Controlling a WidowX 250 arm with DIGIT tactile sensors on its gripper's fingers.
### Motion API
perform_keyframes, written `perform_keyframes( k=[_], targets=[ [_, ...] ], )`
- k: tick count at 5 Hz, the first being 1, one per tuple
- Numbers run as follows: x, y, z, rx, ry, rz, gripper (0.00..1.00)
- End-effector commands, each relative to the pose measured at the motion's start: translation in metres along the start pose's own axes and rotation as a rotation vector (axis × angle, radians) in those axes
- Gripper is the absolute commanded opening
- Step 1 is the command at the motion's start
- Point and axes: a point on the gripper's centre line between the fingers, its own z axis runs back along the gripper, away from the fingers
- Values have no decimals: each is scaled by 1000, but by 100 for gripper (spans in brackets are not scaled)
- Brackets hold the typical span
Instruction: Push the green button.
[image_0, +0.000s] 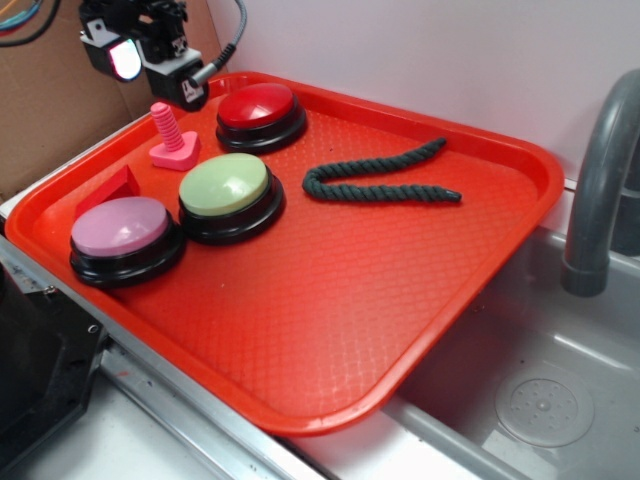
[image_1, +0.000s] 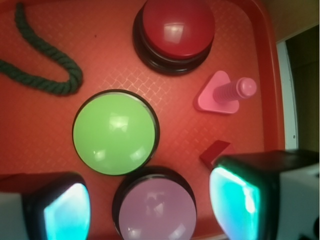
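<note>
Overhead, at the far left corner of the red textured plastic tray (image_0: 420, 330), the black robot gripper (image_0: 140, 45) is shown raised clear of all objects, with nothing held. In the wrist view its two pads (image_1: 65, 212) are seen at the lower left and lower right of the frame, well apart, so the jaws are spread wide; the pink-topped round push-button on a black base (image_1: 155, 210) is seen between them.

The large round push-button with a pale yellow-green domed top on a black base (image_0: 230, 197) is placed in the left half of the tray, untouched. Just beside it, toward the near left edge, the pink-topped button (image_0: 125, 240) is found, the two black bases almost in contact. Behind the green button, near the far rim, the red-topped round push-button on a black base (image_0: 261, 115) is set apart from it.

A pink plastic bolt standing on a triangular base (image_0: 172, 140) is located to the left of the red button, its threaded shaft upright. A small red block (image_0: 108, 188) is seen by the left rim, behind the pink-topped button. A dark green twisted rope (image_0: 385, 180), bent back on itself, is laid to the right of the green button.

The tray is rested partly over a grey sink (image_0: 540, 400), beside a grey tap (image_0: 600, 180).
</note>
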Motion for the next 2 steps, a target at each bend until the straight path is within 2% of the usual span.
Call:
perform_keyframes(
  k=[1,2],
  targets=[
    [10,8,29,32,-36,-8,100],
    [10,5,34,28,-32,-33,100]
  ],
)
